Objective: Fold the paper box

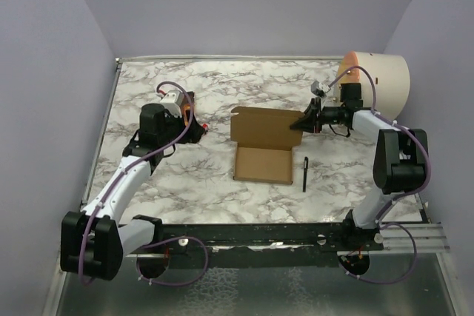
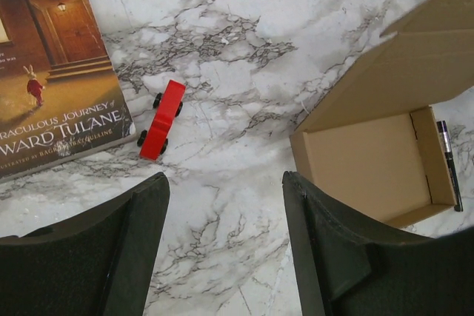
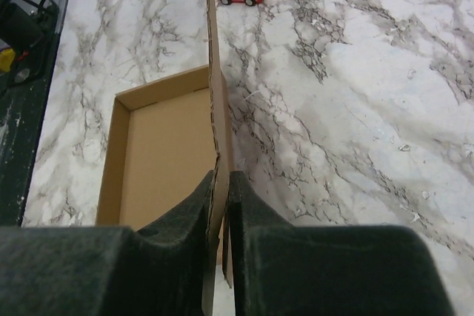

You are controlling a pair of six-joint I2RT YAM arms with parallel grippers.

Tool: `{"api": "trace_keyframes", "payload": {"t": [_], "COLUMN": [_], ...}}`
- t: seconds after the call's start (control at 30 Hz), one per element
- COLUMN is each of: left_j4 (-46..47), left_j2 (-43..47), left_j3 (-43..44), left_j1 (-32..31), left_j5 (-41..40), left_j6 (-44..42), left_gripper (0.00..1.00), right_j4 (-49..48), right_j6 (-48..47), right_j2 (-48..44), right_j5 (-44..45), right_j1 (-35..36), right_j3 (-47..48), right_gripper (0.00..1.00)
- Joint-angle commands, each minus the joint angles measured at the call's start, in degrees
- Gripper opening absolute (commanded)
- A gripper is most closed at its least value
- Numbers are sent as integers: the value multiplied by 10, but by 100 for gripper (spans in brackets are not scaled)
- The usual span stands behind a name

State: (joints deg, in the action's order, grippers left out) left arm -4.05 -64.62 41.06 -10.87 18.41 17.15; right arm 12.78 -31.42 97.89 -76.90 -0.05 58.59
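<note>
Right pincer (image 3: pixel 221 183) clamps the raised lid of the paper box (image 1: pixel 263 165); left pincer (image 2: pixel 224 183) gapes, well apart.

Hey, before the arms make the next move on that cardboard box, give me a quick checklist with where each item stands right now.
1. Right gripper grips the raised lid flap of the brown cardboard paper box: ok, fingers pinch its edge.
2. Left gripper free to help: ok, open and holding nothing.
3. Box tray empty inside: ok.
4. Slim black pen out of the lid's way: ok, it lies outside the tray on the right arm's side.
5. Small red toy car clear of the box: ok, well apart.
6. Lid's tabs ready to tuck in: cannot tell.
</note>
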Motion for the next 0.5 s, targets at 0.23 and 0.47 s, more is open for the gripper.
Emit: {"api": "trace_keyframes", "payload": {"t": [0.23, 0.47], "left_j4": [6, 1], "left_j2": [135, 164], "left_j3": [-99, -107], "left_j1": [4, 4], "left_j5": [0, 17], "left_j6": [14, 35], "left_gripper": [66, 66], "right_j4": [91, 75], "right_j6": [-75, -70], "right_j2": [32, -61], "right_j5": [55, 162], "right_j1": [6, 5], "right_j3": [54, 20], "right_gripper": [49, 82]}}
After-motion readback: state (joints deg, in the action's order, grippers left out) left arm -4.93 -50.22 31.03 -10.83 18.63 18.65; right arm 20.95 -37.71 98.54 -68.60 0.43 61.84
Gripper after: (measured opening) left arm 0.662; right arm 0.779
